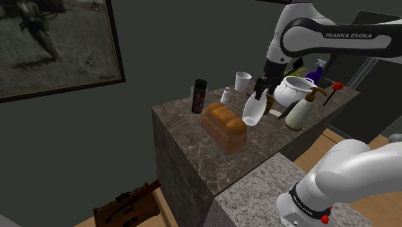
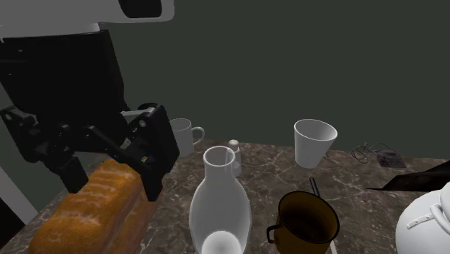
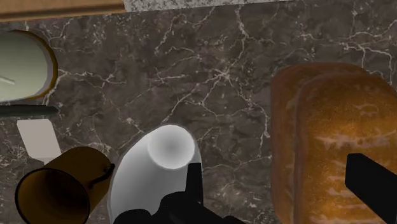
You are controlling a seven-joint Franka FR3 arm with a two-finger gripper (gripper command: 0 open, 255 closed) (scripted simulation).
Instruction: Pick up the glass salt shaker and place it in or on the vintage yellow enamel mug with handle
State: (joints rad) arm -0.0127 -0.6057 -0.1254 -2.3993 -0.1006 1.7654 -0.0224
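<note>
The hand (image 1: 260, 89) hangs empty above the desk (image 1: 181, 119) in the shoulder view, over a white vase (image 1: 253, 111) and apart from the salt shaker (image 1: 225, 97), which stands upright toward that view's left, between a dark bottle (image 1: 200, 95) and a white mug (image 1: 243, 81). In the second exterior view the hand (image 2: 112, 177) sits over a loaf (image 2: 94, 209). The salt shaker (image 2: 233, 157) stands behind the vase and near the white mug, untouched. The yellow-brown mug (image 2: 306, 220) with its handle stands upright, mouth open, on the desk toward that view's right of the vase. In the wrist view the fingers (image 3: 372, 181) are spread wide with nothing clasped. The loaf lies under one of them, while the vase (image 3: 159, 172) and the yellow-brown mug (image 3: 54, 191) lie off to the other side. The step in hand looks to be the approach, with the shaker not yet picked up. The next move likely calls for carrying the hand across to the shaker, keeping clear of the tall vase and the bottle. It must then come down with one finger on each side of the small body before closing.
</note>
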